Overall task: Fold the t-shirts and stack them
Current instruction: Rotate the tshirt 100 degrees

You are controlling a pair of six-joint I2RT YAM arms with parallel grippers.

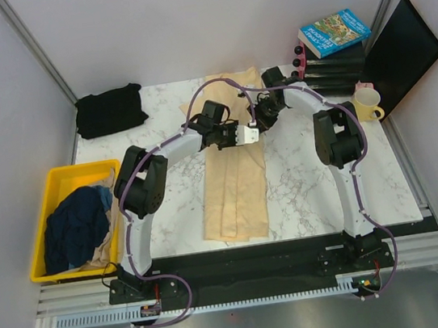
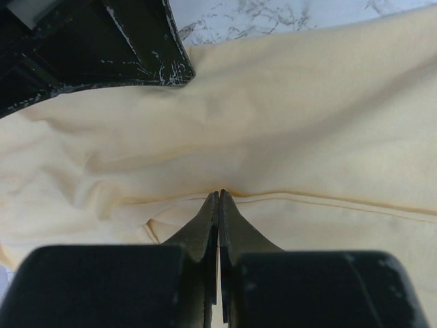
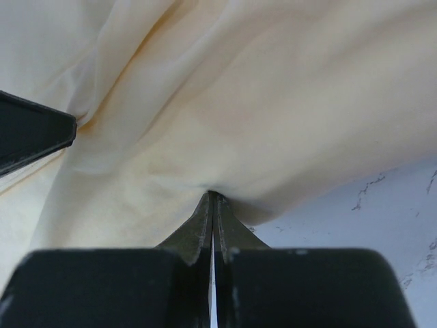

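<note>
A pale cream-yellow t-shirt lies as a long narrow strip down the middle of the marble table. Both grippers meet over its far half. My left gripper is shut, its tips pinching a seam of the cream cloth. Just to its right, my right gripper is shut on the cream cloth near its edge. A black t-shirt lies folded at the back left corner. A dark navy t-shirt is bunched in the yellow bin.
The yellow bin stands off the table's left edge. At the back right are a yellow mug, a stack of books on black items, and a black board leaning on the wall. Bare marble shows beside the shirt.
</note>
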